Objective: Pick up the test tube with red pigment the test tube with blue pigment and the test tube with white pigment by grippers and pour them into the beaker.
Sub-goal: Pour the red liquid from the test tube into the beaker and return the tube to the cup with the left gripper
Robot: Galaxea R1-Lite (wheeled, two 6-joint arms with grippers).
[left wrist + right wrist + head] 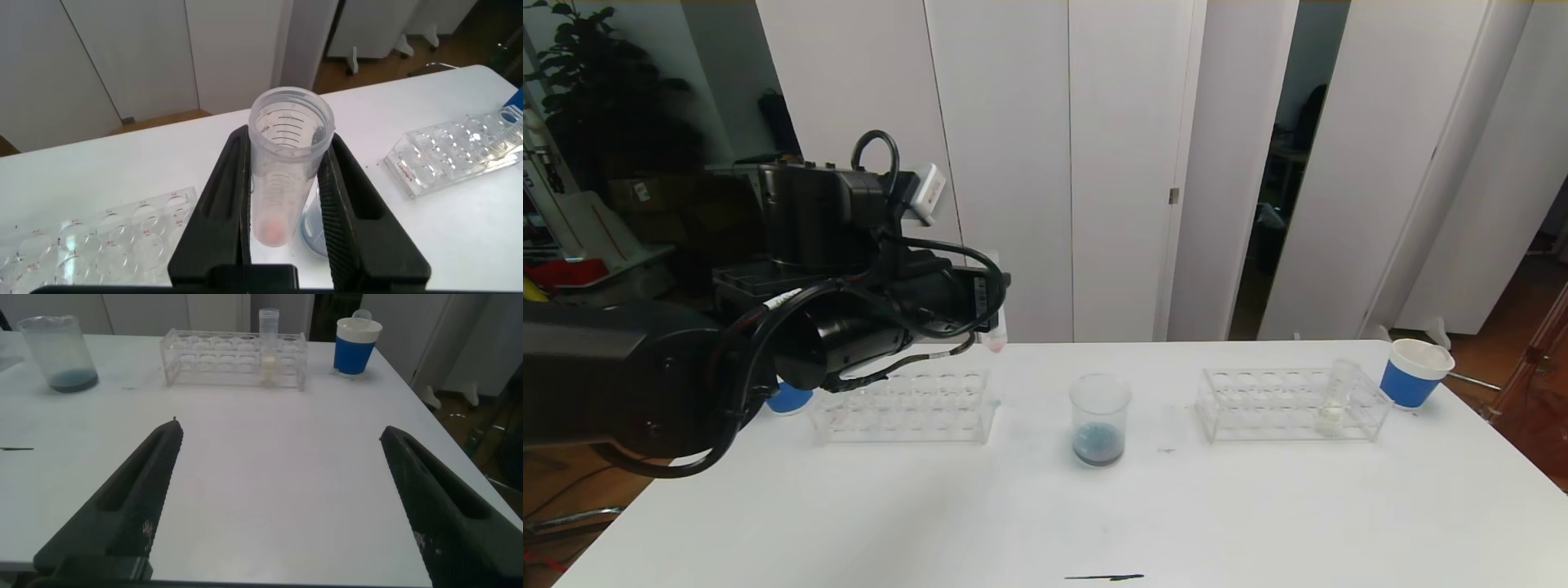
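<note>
We hold a slim clear test tube (288, 163) in the left pincer (286, 208), raised above the table (1045, 506) near the left rack (903, 407) and short of the beaker (1100, 420). Both fingers (221, 204) are clenched on its wall below the mouth. Only a faint pinkish-red trace sits at its rounded bottom, so we judge it light, stiff, smooth and easy to crack or let slip; a firm mid-body hold suits it.

The beaker stands at the table's middle, clear with a flared rim, and dark blue liquid lies at its bottom.

The test tube with white pigment (268, 347) stands upright in the right rack (235, 358), cream liquid low in it, just beside a blue paper cup (357, 346). We would take it by its upper wall.

Our right pincer (282, 498) hangs released and empty, low over the table.
</note>
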